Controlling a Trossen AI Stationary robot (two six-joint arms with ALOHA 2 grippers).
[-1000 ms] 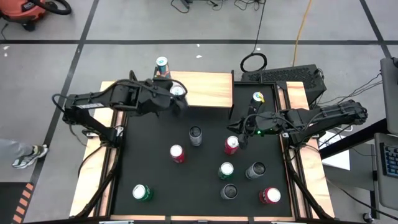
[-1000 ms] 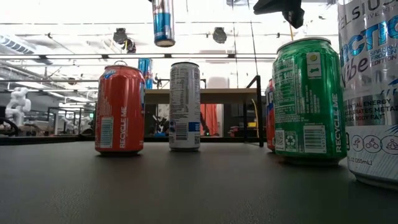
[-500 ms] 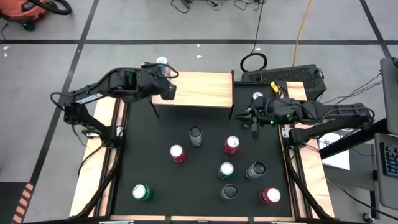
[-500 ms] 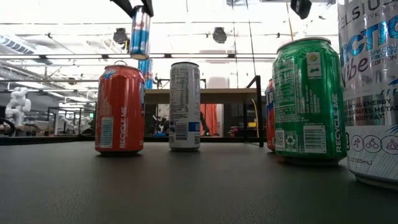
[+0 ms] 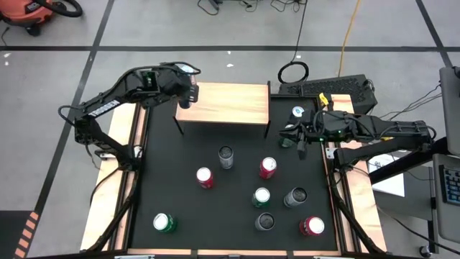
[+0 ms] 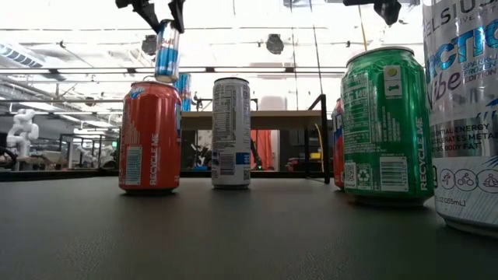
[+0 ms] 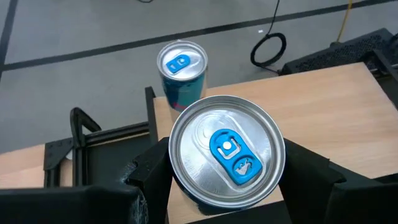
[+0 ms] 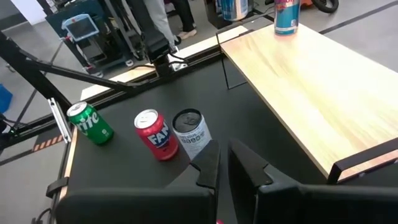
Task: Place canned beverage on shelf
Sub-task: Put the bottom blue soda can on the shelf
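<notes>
1. Left pincer (image 5: 188,91) is up high at the shelf's far left corner, clamped on a slim blue-and-silver can (image 7: 227,151); the dark fingers (image 7: 152,171) sit on either side of the can's body, and the blue tab faces the wrist camera.
2. In the low view that can (image 6: 166,51) hangs upright in the air beneath the pincer (image 6: 159,17); its base is clear above the red can (image 6: 149,137) standing on the table (image 6: 249,233).
3. Just beyond the left pincer, a second blue-topped can (image 7: 181,74) stands upright at the shelf's far left corner; the two cans are close but apart.
4. The shelf (image 5: 237,104), a light-wood board on black legs, stretches away to the right of the left pincer; its wood is bare apart from that corner can.
5. Right pincer (image 5: 300,142) hovers off the shelf's right end over the black table, fingers (image 8: 208,165) pressed together, nothing between them.
6. Ahead of the right pincer in its wrist view: a grey can (image 8: 189,133), a red can (image 8: 155,135) near it, and a green can (image 8: 89,122) standing apart.
</notes>
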